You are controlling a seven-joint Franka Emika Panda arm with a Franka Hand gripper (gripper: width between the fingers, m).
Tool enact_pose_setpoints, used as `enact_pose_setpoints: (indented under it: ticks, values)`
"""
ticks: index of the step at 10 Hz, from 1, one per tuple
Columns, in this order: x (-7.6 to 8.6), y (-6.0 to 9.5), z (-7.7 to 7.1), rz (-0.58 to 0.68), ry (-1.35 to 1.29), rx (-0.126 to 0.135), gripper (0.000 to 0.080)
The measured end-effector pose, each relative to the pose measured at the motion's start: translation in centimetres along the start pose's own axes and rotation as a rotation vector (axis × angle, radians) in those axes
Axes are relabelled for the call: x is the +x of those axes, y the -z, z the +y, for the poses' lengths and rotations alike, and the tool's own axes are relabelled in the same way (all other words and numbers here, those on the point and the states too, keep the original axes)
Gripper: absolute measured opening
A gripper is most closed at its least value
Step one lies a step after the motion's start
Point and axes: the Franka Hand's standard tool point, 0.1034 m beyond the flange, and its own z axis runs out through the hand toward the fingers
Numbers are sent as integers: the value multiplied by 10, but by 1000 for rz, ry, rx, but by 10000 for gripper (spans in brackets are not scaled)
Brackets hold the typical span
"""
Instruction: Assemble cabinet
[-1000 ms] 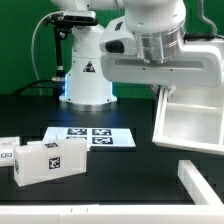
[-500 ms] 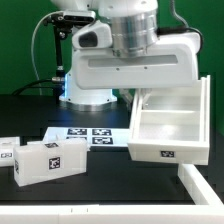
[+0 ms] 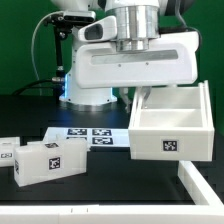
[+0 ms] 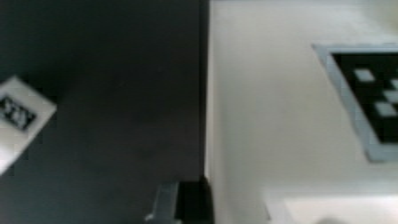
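The cabinet (image 3: 170, 125), a large white open box with a black-and-white tag on its near face, hangs in the air at the exterior view's right, above the black table. My gripper (image 3: 141, 95) is shut on its left wall, mostly hidden under the white hand. In the wrist view the cabinet's wall (image 4: 267, 120) fills the right half of the frame beside one dark finger (image 4: 185, 200); the other finger is hidden by the wall. My gripper (image 4: 210, 205) pinches that wall's edge.
A smaller white tagged block (image 3: 45, 160) lies at the exterior view's left, with another white piece (image 3: 8, 152) behind it. The marker board (image 3: 90, 136) lies mid-table. A white bar (image 3: 198, 186) runs along the front right. The arm's base (image 3: 88, 80) stands behind.
The cabinet has swung round in my grip, from tilted at the far right to level with its tagged face towards the camera. The hand has moved to the exterior view's left.
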Motion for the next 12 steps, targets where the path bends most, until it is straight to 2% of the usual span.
enact_pose_setpoints:
  ticks: [1,2,3,4,7,9,12]
  values:
    - [16,-3,20,-2,17,-12,32]
    - [34,-9,34,28,88,-24,32]
    - [44,-19,44,48,135,-36,32]
    - [40,-22,41,26,115,-25,32]
    - [37,-25,41,17,117,-26,32]
    - [37,-48,38,17,127,-33,32]
    - [48,-82,25,70,147,-37,32]
